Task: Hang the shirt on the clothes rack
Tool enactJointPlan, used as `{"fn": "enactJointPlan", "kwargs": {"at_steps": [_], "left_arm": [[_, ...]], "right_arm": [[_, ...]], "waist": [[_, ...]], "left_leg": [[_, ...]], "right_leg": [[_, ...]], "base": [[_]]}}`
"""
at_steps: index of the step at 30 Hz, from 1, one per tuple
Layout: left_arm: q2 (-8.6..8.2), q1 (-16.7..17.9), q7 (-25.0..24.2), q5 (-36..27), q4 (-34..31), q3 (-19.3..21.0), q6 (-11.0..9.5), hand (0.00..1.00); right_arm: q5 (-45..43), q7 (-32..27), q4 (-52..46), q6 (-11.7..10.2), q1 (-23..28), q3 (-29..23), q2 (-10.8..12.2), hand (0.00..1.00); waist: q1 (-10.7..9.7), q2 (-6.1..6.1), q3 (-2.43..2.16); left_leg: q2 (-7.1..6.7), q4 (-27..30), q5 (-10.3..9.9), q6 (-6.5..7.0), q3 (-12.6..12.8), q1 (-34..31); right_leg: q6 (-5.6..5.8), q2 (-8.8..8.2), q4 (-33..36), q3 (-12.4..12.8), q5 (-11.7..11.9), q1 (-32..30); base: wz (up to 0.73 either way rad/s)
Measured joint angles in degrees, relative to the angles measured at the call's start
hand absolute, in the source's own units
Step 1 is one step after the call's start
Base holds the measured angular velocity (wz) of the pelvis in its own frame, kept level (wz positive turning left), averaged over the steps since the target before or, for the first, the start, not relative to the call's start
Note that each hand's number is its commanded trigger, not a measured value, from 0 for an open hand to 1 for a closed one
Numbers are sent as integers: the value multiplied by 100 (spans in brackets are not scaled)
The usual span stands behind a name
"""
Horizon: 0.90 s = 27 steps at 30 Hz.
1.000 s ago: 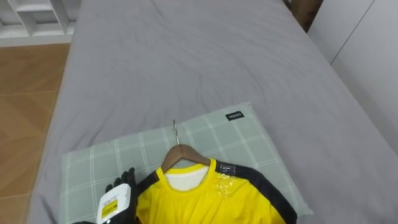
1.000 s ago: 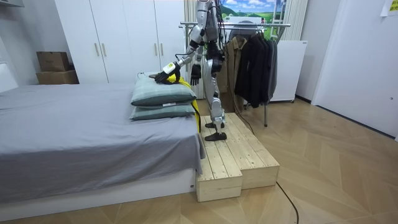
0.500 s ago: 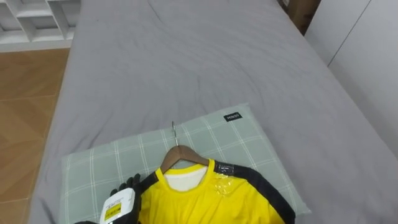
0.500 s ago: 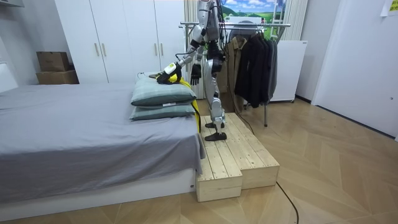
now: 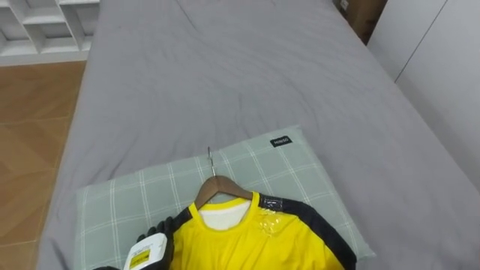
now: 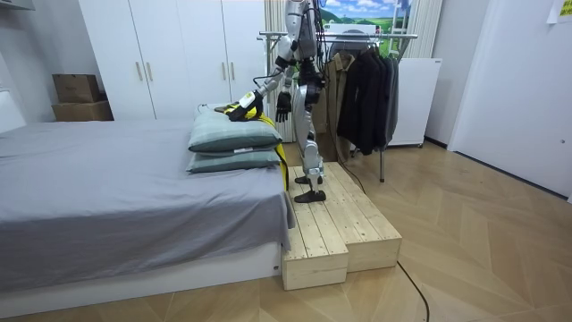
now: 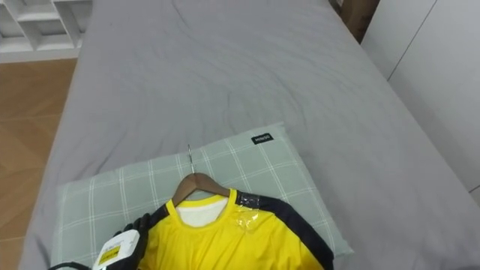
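A yellow shirt (image 5: 247,244) with dark sleeves sits on a wooden hanger (image 5: 221,187), whose metal hook (image 5: 211,160) points toward the far end of the bed. Shirt and hanger lie flat on a green checked pillow (image 5: 142,191). My left hand (image 5: 161,227) rests at the pillow's near left, right against the shirt's left shoulder. In the room view I stand on a wooden platform (image 6: 335,228) beside the bed, left arm stretched over the pillow, and my right hand (image 6: 281,105) hangs open in front of my waist.
The grey bed (image 5: 247,75) stretches away beyond the pillow, which lies on a second pillow (image 6: 232,161). A clothes rack (image 6: 357,38) with dark garments stands behind me. White shelves (image 5: 45,22) and wooden floor lie past the bed's left side.
My left hand has slid slightly right and back, still beside the shirt's left shoulder. Shirt and hanger have not moved.
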Motion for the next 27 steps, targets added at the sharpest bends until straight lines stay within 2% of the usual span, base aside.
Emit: {"fn": "enactJointPlan", "kwargs": {"at_steps": [4, 15, 21, 24, 27], "left_arm": [[0, 35, -58, 0, 1, 2, 0, 0], [6, 44, -133, -11, 6, 0, 2, 0], [28, 43, -170, -10, 44, 12, 8, 0], [30, -62, -169, 4, 190, 112, 5, 0], [70, -133, -151, 38, 257, 315, 3, 0]], "right_arm": [[-1, -2, 9, 0, 0, -1, 0, 0], [-176, -12, 16, 2, 0, 1, -2, 0], [-199, -9, 22, 2, 1, -57, -3, 0], [-196, -7, 27, 3, 0, -120, -3, 0], [-192, -11, 16, 11, -20, -164, -7, 0]], "waist": [[-2, 38, -25], [-7, 31, -22], [-16, -17, -12], [-16, -87, 9], [-4, -153, -2]], "left_leg": [[-2, -4, 8, 5, 15, 9], [0, -7, 16, 3, 31, -2], [4, -11, 17, 4, 50, -37], [8, -11, 17, 4, 73, -42], [15, -9, 25, 7, 134, -90]], "right_leg": [[3, -3, 1, 4, 2, 1], [7, -2, 2, 13, 5, -17], [7, -1, 33, 38, 5, -94], [7, 5, 45, 63, 5, -110], [7, 14, 101, 163, 5, -213]], "base": [[0], [0], [-1], [-4], [-12]]}}
